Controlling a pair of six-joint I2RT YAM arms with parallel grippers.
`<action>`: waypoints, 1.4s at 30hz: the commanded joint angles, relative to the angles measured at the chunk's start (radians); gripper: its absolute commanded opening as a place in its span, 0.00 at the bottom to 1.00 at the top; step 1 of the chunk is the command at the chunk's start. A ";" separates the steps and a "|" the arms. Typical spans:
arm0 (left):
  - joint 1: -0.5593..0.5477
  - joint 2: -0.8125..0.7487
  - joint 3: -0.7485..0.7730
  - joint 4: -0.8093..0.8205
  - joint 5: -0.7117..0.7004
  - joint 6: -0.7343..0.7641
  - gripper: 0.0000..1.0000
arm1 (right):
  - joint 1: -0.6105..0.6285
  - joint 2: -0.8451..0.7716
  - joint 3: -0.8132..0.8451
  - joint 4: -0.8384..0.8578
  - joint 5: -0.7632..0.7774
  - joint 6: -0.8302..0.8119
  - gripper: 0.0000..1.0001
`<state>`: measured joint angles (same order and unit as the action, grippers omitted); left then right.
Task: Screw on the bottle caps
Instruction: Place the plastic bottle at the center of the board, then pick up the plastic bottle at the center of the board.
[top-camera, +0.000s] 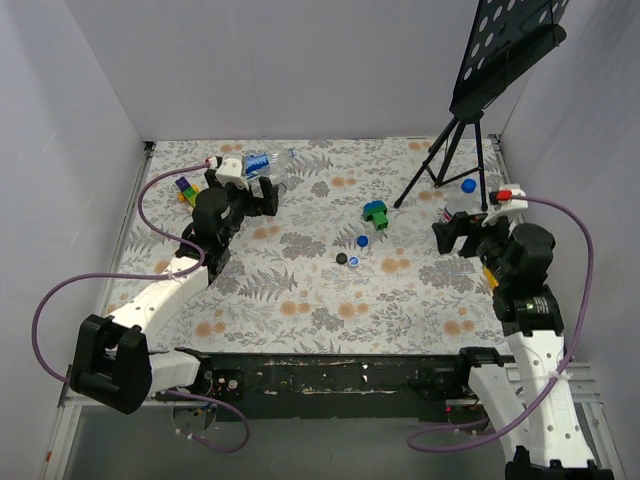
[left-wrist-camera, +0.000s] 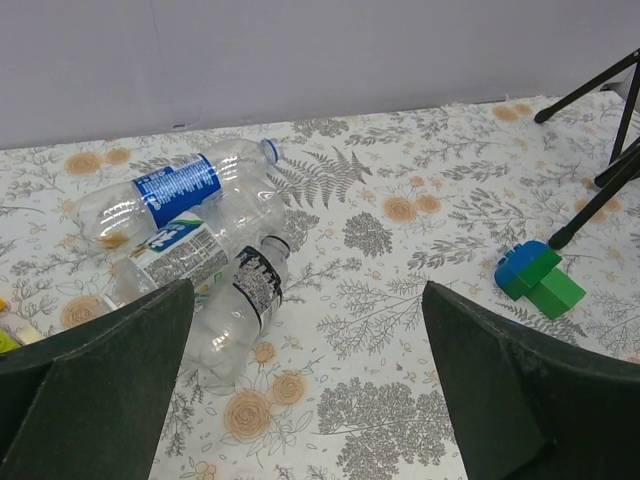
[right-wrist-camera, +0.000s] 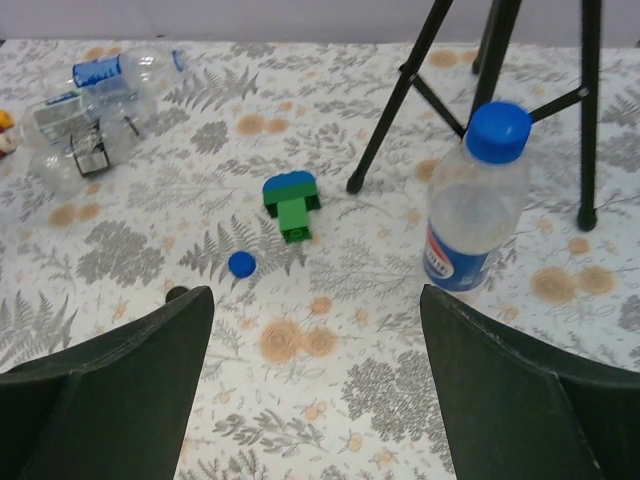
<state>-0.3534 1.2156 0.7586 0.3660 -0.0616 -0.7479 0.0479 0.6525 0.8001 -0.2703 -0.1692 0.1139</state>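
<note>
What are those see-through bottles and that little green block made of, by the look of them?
The lying bottles look like thin clear plastic: glossy, crinkled walls you can see the cloth through. The upright bottle looks the same, with an opaque blue plastic cap. The green block appears hard, smooth, moulded plastic, probably a toy brick.

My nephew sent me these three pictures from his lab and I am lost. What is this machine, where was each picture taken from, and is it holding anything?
These are two robot arms bolted at the near edge of a flower-patterned table. One picture looks down from above; the other two come from a camera on each wrist.

The left pincer is open above three uncapped bottles lying in a heap. The right pincer is open too, facing an upright bottle with a blue cap on it, beside a black stand.

Loose caps and a green toy block lie mid-table. Neither pincer holds anything.
</note>
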 joint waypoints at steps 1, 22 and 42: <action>-0.001 0.037 0.076 -0.071 0.010 -0.014 0.98 | 0.044 -0.118 -0.090 0.029 -0.128 0.032 0.91; 0.225 0.846 0.836 -0.323 0.175 0.160 0.98 | 0.237 -0.487 -0.417 0.129 -0.072 -0.111 0.95; 0.263 1.234 1.279 -0.579 0.355 0.317 0.94 | 0.239 -0.547 -0.463 0.121 -0.058 -0.140 0.94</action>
<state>-0.0948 2.4344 2.0083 -0.1425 0.2958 -0.4503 0.2821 0.0952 0.3286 -0.1909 -0.2348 -0.0082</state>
